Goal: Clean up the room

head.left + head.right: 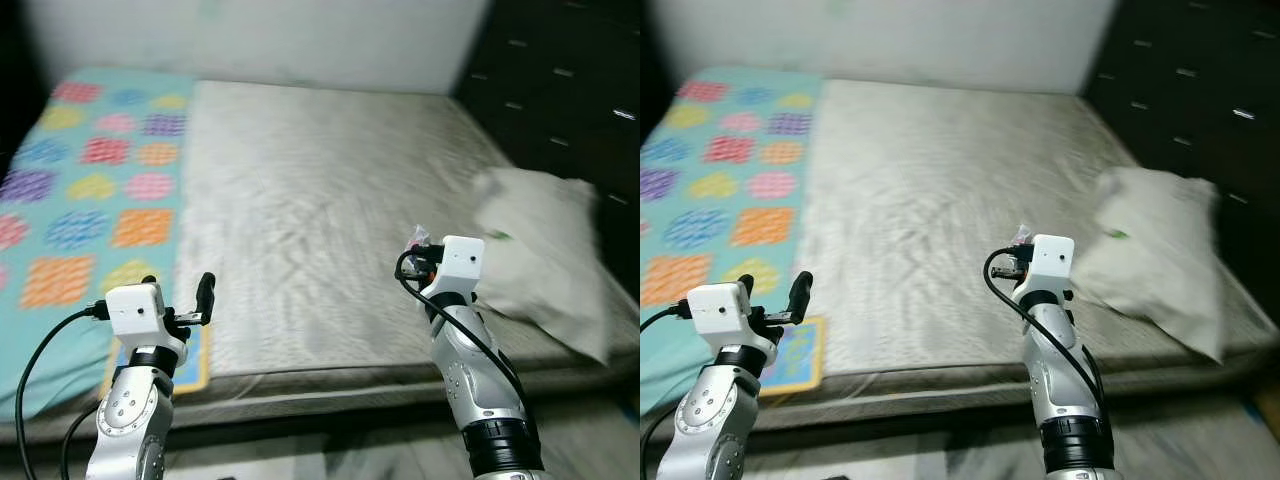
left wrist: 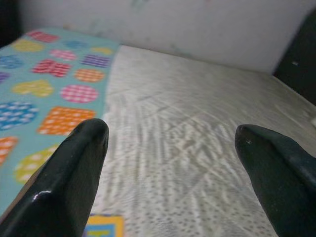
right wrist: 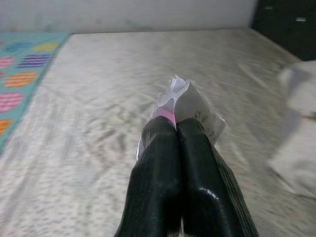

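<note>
Wrapper [image 3: 190, 106], crumpled white-and-pink, stuck lengthwise out beyond the right gripper [image 3: 176, 129], pinched between its closed fingers, centre-right of frame above the grey mattress [image 1: 320, 200]. Left gripper [image 2: 173, 143] hovered lower left, fingers spread wide, empty.

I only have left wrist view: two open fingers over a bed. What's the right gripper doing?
Observer: The right gripper is shut on a crumpled wrapper, white with a bit of pink, held above the grey mattress.
Operator: Anything else on the bed to the right of my frame?
Observer: Yes, a white pillow lies at the mattress's right edge, beside the dark drawers.
Operator: Where does my left gripper sit relative to the bed?
Observer: The left gripper is open near the bed's front edge, about where the patterned teal blanket meets the bare mattress.
</note>
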`<state>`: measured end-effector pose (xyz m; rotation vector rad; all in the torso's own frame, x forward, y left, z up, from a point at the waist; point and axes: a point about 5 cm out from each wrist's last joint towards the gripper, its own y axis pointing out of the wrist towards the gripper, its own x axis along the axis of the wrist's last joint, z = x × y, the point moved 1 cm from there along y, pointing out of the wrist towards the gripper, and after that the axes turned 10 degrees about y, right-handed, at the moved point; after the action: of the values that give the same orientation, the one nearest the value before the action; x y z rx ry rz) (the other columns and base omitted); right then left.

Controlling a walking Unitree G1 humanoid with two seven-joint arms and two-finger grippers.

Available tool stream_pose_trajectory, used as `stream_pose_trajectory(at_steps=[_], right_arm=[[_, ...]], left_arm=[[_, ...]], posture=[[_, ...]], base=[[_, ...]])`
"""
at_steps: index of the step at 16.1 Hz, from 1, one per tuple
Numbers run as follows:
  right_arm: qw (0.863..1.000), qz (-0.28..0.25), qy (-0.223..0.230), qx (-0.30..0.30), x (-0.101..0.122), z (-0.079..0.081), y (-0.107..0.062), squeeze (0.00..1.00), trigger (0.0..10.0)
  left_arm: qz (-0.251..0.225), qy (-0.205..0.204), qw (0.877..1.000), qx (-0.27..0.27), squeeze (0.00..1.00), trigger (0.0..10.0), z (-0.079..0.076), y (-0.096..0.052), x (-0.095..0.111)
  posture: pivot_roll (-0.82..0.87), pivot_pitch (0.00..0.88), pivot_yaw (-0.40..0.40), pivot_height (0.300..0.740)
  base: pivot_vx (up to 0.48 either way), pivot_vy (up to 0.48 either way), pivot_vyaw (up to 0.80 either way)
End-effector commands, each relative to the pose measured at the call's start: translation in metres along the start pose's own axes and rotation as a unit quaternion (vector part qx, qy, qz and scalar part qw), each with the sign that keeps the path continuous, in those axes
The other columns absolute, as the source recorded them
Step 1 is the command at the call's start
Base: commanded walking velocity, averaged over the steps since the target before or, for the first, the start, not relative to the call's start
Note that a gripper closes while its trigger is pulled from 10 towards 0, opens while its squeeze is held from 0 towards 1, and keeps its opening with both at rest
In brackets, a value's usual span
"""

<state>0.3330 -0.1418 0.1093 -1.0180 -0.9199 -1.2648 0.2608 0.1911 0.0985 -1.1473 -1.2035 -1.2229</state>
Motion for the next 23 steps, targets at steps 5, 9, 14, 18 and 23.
stream_pose_trajectory(at_steps=[5, 9, 14, 18, 23], right_arm=[[1.0, -0.003, 0.004, 0.008, 0.0022, 0.0016, 0.0006, 0.0, 10.0], [1.0, -0.002, 0.001, 0.003, 0.0009, 0.0002, 0.0, 0.0, 10.0], [1.0, 0.0, -0.001, -0.001, -0.0007, -0.0013, -0.0005, 0.0, 10.0], [1.0, -0.002, -0.002, -0.003, -0.0008, -0.0024, -0.0007, 0.0, 10.0], [1.0, -0.005, -0.008, -0.001, 0.0001, -0.0021, -0.0005, 0.0, 10.0]], left_arm=[[-0.011, -0.001, 1.0, -0.01, 0.0, 10.0, -0.0026, -0.0011, 0.004], [-0.01, -0.003, 1.0, -0.011, 0.0, 10.0, -0.0027, -0.0014, 0.004], [-0.004, -0.003, 1.0, -0.008, 0.0, 10.0, -0.0021, -0.0009, 0.0022], [0.002, -0.005, 1.0, 0.0, 0.0, 10.0, 0.0004, -0.0004, 0.0008], [0.0, -0.01, 1.0, -0.004, 0.0, 10.0, -0.001, 0.0002, 0.0009]], posture=[[-0.02, 0.083, -0.105, 0.74], [-0.02, 0.085, -0.105, 0.74], [-0.02, 0.09, -0.104, 0.74], [-0.02, 0.09, -0.102, 0.74], [-0.02, 0.09, -0.103, 0.74]], base=[[0.23, 0.0, 0.09], [0.294, 0.0, 0.0], [0.172, 0.0, 0.0], [0.0, 0.0, 0.0], [0.0, 0.229, 0.0]])
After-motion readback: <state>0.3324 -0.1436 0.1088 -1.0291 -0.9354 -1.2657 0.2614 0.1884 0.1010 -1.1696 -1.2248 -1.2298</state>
